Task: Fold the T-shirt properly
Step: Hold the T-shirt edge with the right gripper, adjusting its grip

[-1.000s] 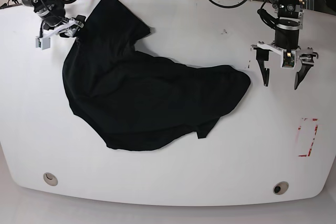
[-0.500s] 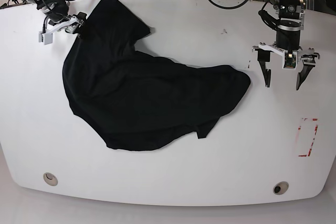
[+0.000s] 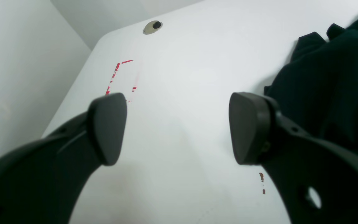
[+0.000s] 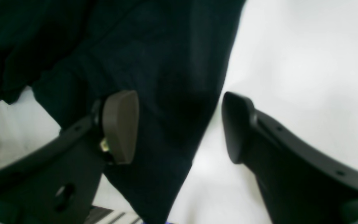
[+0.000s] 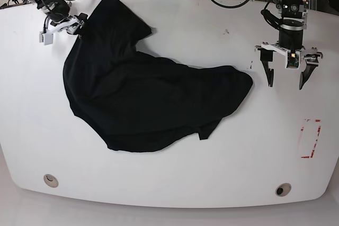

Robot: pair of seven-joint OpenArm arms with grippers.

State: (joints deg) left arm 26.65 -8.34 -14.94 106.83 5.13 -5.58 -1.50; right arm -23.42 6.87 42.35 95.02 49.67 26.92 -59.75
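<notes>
A: Nearest the camera, the tabletop was bare white, and then came the T-shirt, a black, rumpled heap spread across the left and middle, nowhere near flat.

B: So no fold was made yet. I judged this the spreading-out stage, with corners being sought.

A: Agreed. Further back on the right of the base view, the left claw hung with its jaws wide apart and nothing between them, just beside the shirt's right-hand edge but not touching it.

B: The left wrist view said the same: bare tabletop between the pads, dark cloth off to one side.

A: And at the far left corner, the right claw sat at the shirt's upper edge. Its wrist view showed the jaws parted, with the cloth edge running between them, not pinched.

B: Then the next move, I reckoned, called for that claw to close on the hem, and the left one to reach in for the opposite edge, so the two could pull the shirt flat.
</notes>
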